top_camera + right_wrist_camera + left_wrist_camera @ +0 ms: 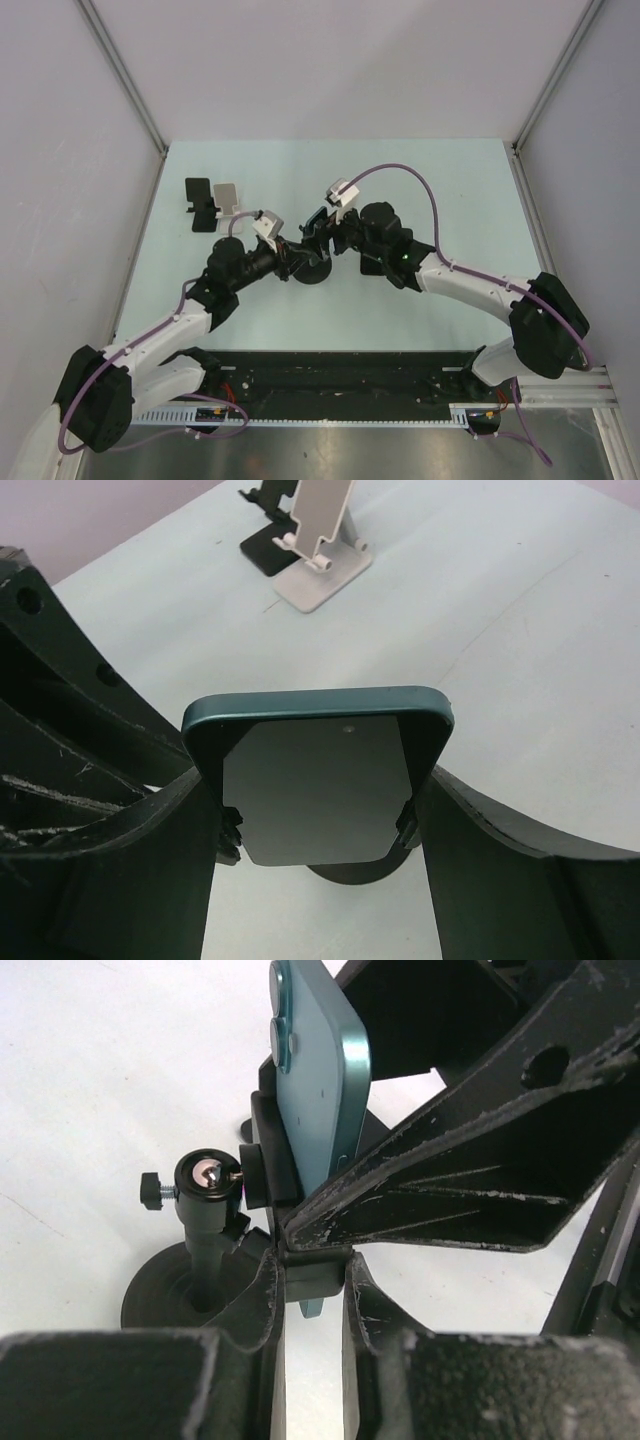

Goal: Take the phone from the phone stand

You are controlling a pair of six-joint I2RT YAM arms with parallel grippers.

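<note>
A teal phone (315, 780) stands upright in the clamp of a black phone stand (205, 1182) with a round base (312, 270), near the middle of the table. My right gripper (317, 790) has a finger pressed on each long side of the phone, shut on it. From the opposite side, my left gripper (313, 1275) is shut on the stand's lower clamp piece, just under the phone's bottom edge. In the top view the two grippers meet at the phone (318, 220). The stand's side arms (230, 830) still hug the phone.
Two more stands sit at the back left, one black (200, 200) and one white (228, 200); the right wrist view shows the white stand (320, 550) beyond the phone. Grey walls enclose the table on three sides.
</note>
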